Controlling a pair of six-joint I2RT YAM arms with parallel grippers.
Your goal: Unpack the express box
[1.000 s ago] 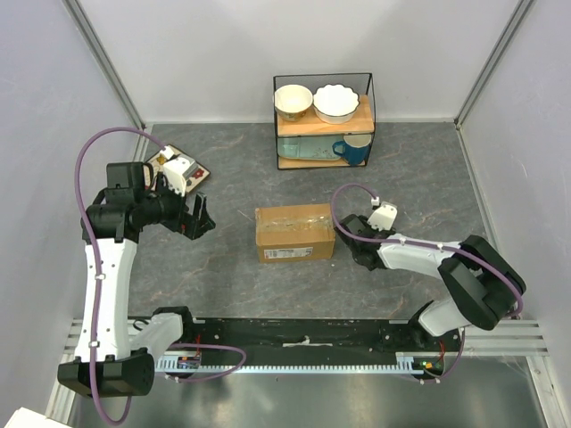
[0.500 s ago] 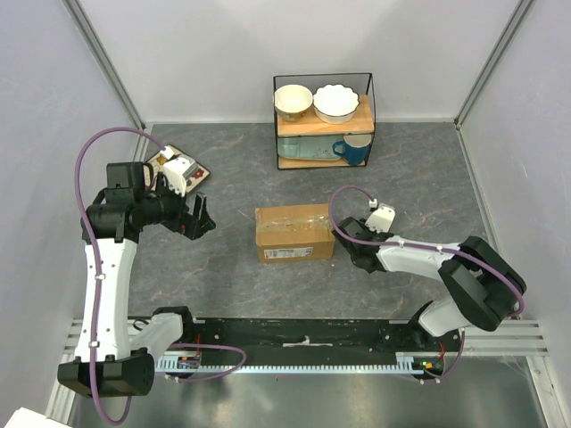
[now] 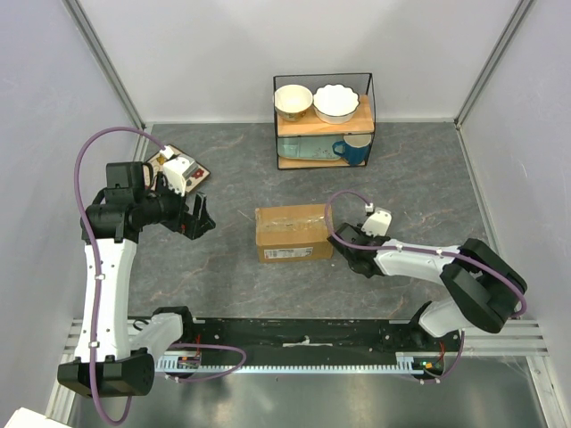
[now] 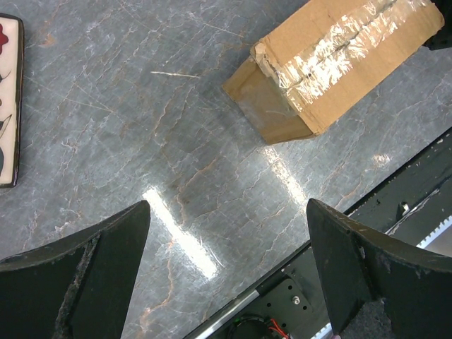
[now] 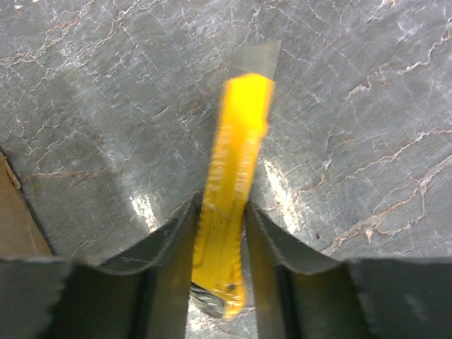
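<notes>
Progress: early, by the look of it. The express box (image 3: 294, 233) sits sealed mid-table (image 3: 223, 276), flaps shut and the clear tape (image 4: 339, 49) unbroken along its top seam.
Done: the cutter is in hand. The right claw (image 5: 220, 212) is clenched on the yellow utility knife (image 5: 236, 155), blade out, just right of the box.
Left to do: slitting the tape, folding back the flaps and lifting out whatever is inside; none of it has begun.
Left claw (image 4: 227, 212): released, jaws wide, grasping nothing, hovering well left of the box.
Count, task things: one box, one knife, two claws.
Count, behind the box: one wire rack (image 3: 364, 114), two bowls (image 3: 293, 101) on its upper shelf, one blue mug (image 3: 354, 149) below.
Count, far left of the box: one patterned tray (image 3: 178, 165).
</notes>
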